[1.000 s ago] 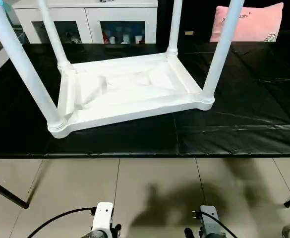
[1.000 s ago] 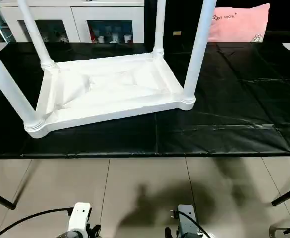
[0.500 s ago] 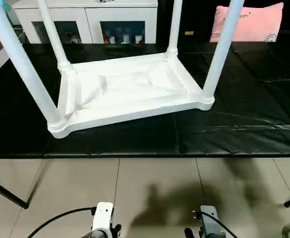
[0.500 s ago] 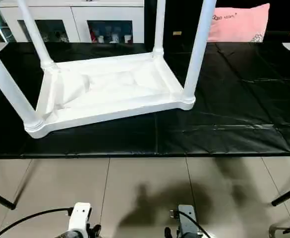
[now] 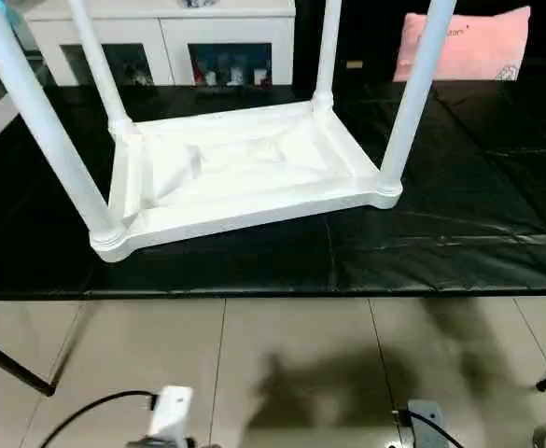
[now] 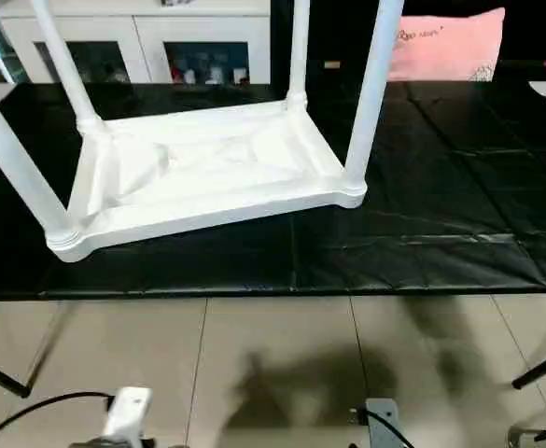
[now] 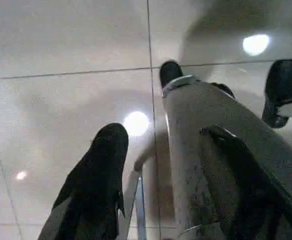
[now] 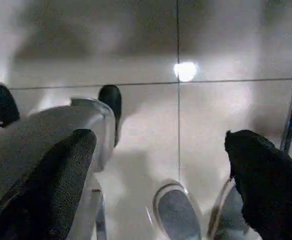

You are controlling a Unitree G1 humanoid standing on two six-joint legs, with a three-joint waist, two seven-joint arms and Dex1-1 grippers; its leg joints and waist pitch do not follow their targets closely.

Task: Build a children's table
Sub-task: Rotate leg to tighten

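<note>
Both grippers, left (image 7: 165, 165) and right (image 8: 160, 185), hang apart and empty. All four legs (image 5: 420, 89) stand socketed in the upturned tabletop (image 5: 245, 173). Likely only flipping it upright remains.

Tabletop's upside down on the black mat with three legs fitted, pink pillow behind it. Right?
Not three: the left eye view shows four legs standing in the corner sockets of the upside-down tabletop on the black mat. The pink pillow is behind it, as you say.

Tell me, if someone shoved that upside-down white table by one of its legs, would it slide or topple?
Probably slide. The tabletop lies flat and broad on the black sheet, so tipping seems unlikely. It looks like thin moulded plastic, likely light. A shove high on the near right leg might flex that leg or loosen it in its socket, and the wrinkled sheet could bunch.
</note>
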